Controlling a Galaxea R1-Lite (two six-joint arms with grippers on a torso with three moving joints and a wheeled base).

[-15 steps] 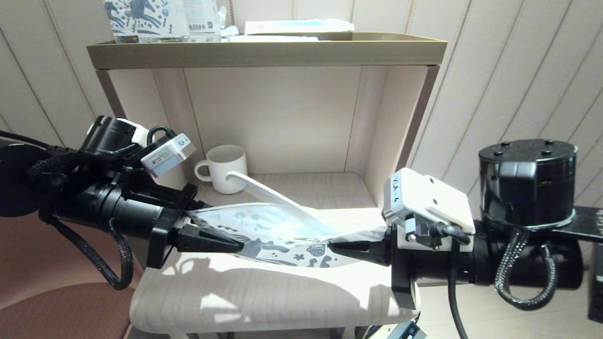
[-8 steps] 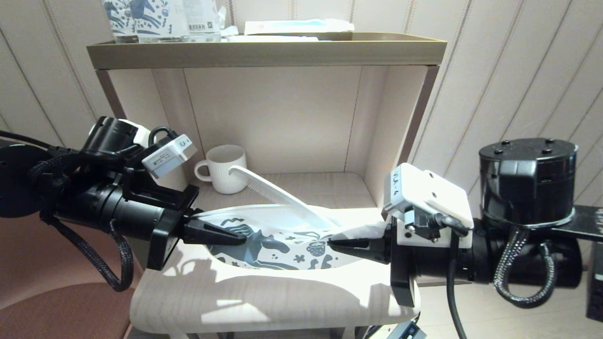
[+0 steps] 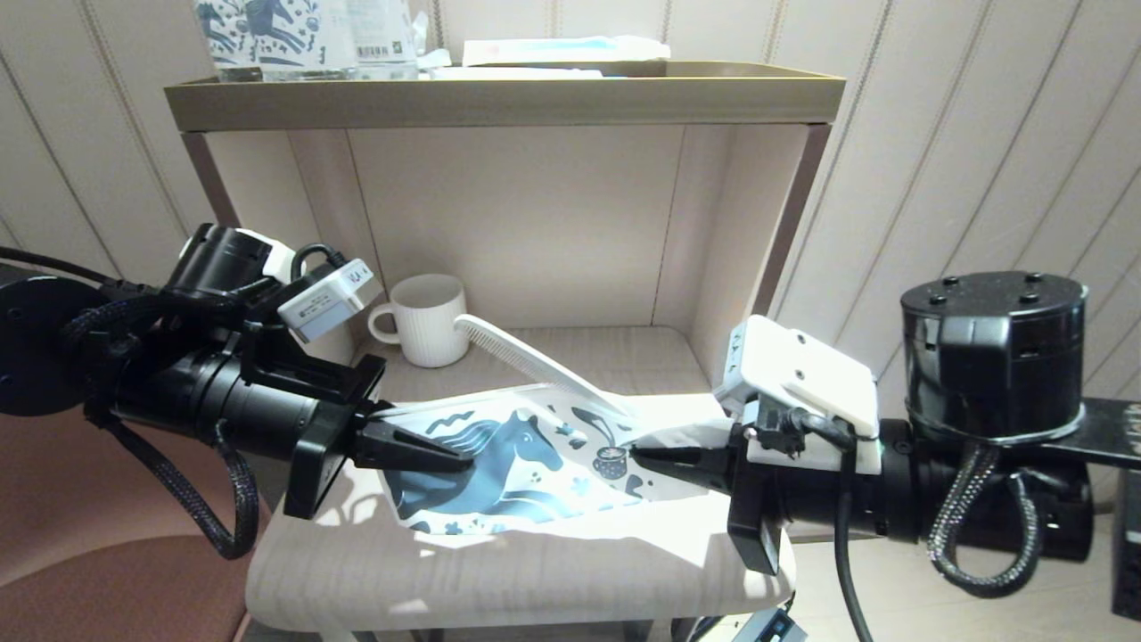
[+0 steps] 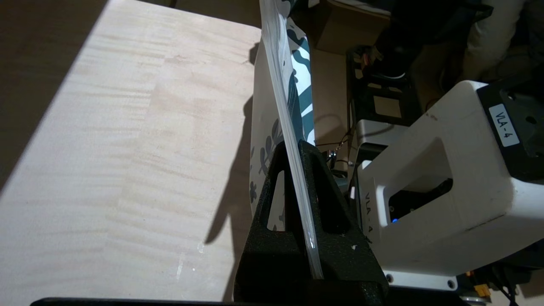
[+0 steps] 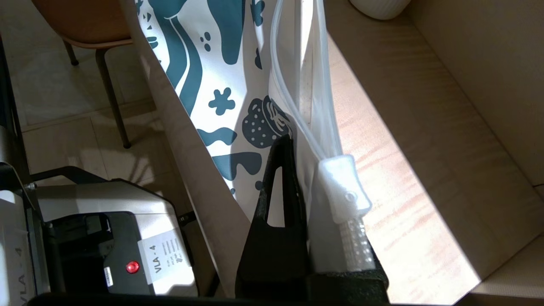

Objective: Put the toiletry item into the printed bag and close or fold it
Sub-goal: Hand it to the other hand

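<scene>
The printed bag (image 3: 508, 464) hangs stretched between both grippers above the light wooden table (image 3: 446, 571), its blue horse facing the head camera. My left gripper (image 3: 463, 462) is shut on the bag's left end (image 4: 297, 85), with the zip edge pinched between the fingers (image 4: 323, 187). My right gripper (image 3: 635, 455) is shut on the right end (image 5: 204, 63), just beside the white slider tab (image 5: 344, 193). The toiletry item (image 3: 526, 361), slim, white and comb-like, slants out of the bag's open top toward the mug, its lower end inside the bag.
A ribbed white mug (image 3: 428, 321) stands at the back left of the niche. The niche's side wall (image 3: 767, 250) is close to my right gripper. Horse-printed packs (image 3: 258, 27) and flat packets (image 3: 562, 49) lie on the shelf above. A brown chair (image 3: 116, 580) sits at the left.
The bag has swung from nearly flat to hanging face-on, so the horse print now shows. Both grippers rolled and shifted slightly while keeping hold. The toiletry item's free end moved a little right.
</scene>
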